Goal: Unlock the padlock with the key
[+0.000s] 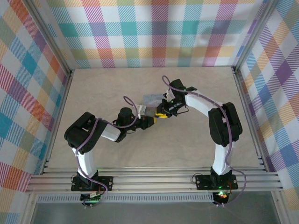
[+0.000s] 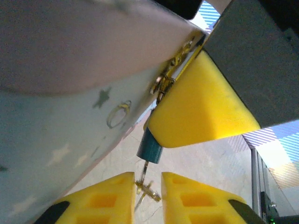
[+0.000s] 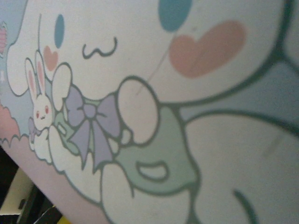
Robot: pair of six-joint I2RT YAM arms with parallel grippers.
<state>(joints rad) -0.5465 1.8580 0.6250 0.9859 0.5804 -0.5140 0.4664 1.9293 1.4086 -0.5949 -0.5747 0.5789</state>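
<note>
Key point(image 2: 146, 189) meets padlock point(image 2: 149, 150) underside. Left gripper point(image 2: 148, 177) narrowly flanks key, grip unclear. Right gripper point(image 1: 163, 112) against tin box point(image 2: 70, 116) — closure unclear.

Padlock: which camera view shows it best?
Left wrist. The padlock hangs in close-up from the clasp of the tin box, with the key just below it. From the top external view it is too small to make out; the right wrist camera faces the tin's cartoon lid.

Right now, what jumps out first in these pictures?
The pastel tin box with its cartoon bunny grabs you first, mid-table where both arms meet. Under its edge hangs a tiny teal padlock, the key just below it between the yellow fingers of the left claw.
</note>
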